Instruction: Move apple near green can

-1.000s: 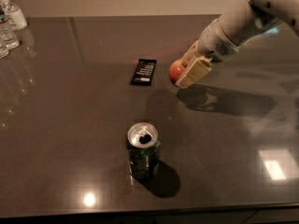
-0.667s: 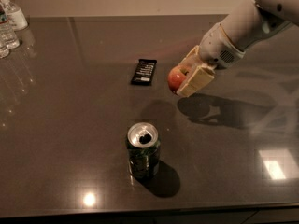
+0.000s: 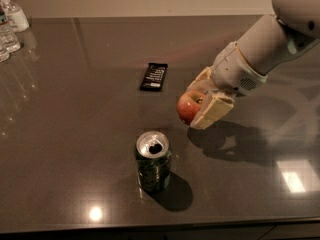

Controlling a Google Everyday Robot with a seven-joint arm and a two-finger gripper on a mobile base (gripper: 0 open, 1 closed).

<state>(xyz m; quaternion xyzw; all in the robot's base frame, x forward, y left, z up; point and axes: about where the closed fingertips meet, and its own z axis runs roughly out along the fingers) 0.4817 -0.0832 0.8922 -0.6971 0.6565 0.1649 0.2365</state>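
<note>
- Red-orange against the dark grey surface (image 3: 75, 134), the small round red-orange apple (image 3: 188, 107) has come down from beside the flat black rectangular bar wrapper (image 3: 154, 77) toward the near edge over the last second.
- It now sits roughly between the wrapper and the dark green patterned aluminium can (image 3: 153, 161), at about 1 o'clock from the can and 5 o'clock from the wrapper.
- The pale two-finger gripper (image 3: 201, 105) carries it, reaching in from 2 o'clock, with the cream fingers (image 3: 212, 111) clamped on the apple's sides.
- The can and wrapper have not shifted, so the gap to the can is what has closed.
- Judged from this, the carry is well along. The apple is near the can but still apart from it, and it has not been set down.
- The shadow falls off to 4 o'clock of the gripper, which suggests the apple is raised, though its underside and any gap below are hard to make out.
- The far finger is largely hidden behind the apple.
- The white arm (image 3: 270, 39) is cut off at the upper right corner.
- Clear plastic bottles (image 3: 14, 15) at 10 o'clock are clipped by the left edge.
- The wrapper's print cannot be read.
</note>
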